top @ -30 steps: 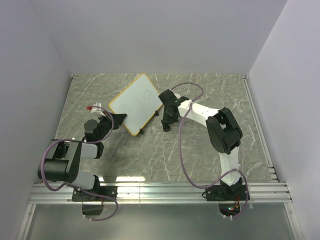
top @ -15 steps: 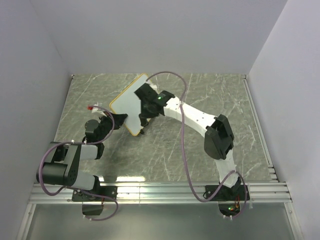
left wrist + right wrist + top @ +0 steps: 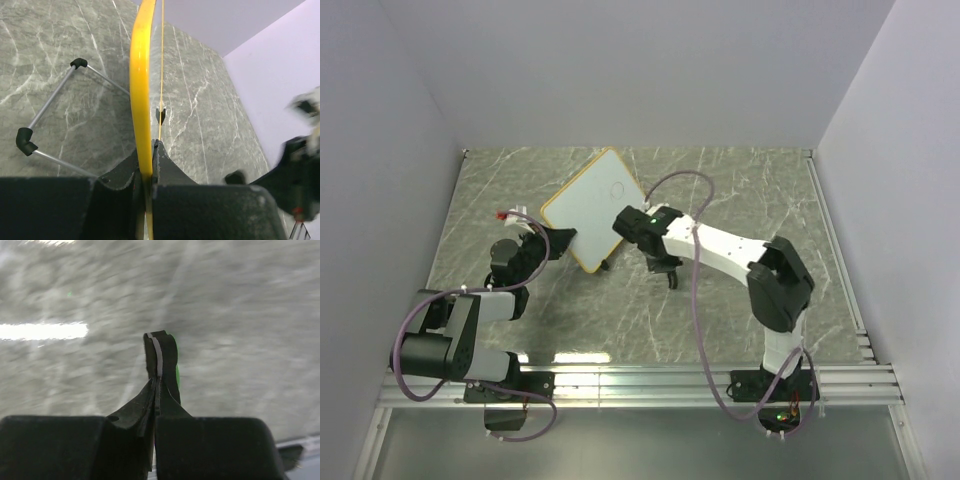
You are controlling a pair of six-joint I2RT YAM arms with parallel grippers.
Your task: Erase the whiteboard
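The whiteboard, white with a yellow frame, stands tilted at the table's back left, with a faint circle drawn on its face. My left gripper is shut on its near-left edge; in the left wrist view the yellow frame runs between the left gripper's jaws. The board's wire stand with black feet shows behind it. My right gripper is over the table just right of the board's near corner, off the board. In the blurred right wrist view the right gripper is shut on a thin dark eraser with a green edge.
Grey walls close in the marble table at the left, back and right. A metal rail runs along the near edge by the arm bases. The right arm's purple cable loops over the table's middle.
Half a second ago the right gripper was over the whiteboard's face; it has since pulled back to the near right, off the board. The left gripper and board hold still.
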